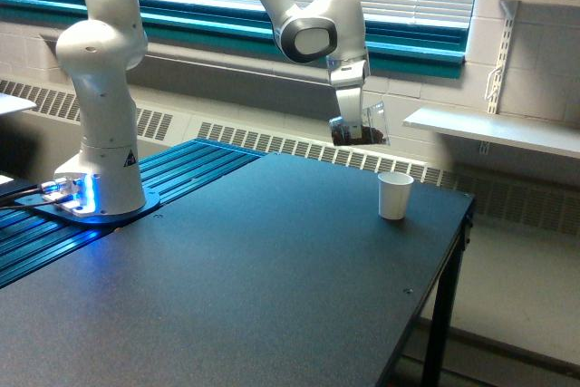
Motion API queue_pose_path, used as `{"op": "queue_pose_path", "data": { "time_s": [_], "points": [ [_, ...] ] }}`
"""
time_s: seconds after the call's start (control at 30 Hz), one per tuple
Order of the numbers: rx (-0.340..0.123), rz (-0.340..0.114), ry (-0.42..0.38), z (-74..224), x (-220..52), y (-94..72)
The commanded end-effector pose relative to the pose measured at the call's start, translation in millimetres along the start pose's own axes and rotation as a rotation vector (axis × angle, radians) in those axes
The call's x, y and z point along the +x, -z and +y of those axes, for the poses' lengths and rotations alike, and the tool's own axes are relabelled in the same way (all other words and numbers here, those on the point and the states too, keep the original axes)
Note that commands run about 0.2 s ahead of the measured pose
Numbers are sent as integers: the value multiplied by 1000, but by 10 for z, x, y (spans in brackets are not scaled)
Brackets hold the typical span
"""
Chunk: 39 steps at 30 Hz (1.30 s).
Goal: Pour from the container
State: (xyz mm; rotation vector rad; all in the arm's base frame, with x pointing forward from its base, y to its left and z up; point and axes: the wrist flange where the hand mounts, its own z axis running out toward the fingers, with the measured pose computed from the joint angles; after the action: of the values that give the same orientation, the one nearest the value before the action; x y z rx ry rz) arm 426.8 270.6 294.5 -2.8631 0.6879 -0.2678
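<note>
Container (pixel 361 128) apparently clamped between jaws, above table (pixel 272 260).

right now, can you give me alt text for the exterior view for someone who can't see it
A white robot arm's gripper holds a clear container of brown granules roughly upright in the air above a dark table. A white paper cup stands on the table below it, toward the exterior view's right. Window blinds and a wall heater run behind.
</note>
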Motion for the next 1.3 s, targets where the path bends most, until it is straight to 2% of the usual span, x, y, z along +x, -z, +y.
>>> {"op": "queue_pose_path", "data": {
  "time_s": [0.03, 0.73, 1.3],
  "points": [
    [1, -17, 26, -109, -67, -40],
    [-22, -48, 3, -20, 173, -189],
    [-61, -110, 25, -18, 123, -425]
  ]
}}
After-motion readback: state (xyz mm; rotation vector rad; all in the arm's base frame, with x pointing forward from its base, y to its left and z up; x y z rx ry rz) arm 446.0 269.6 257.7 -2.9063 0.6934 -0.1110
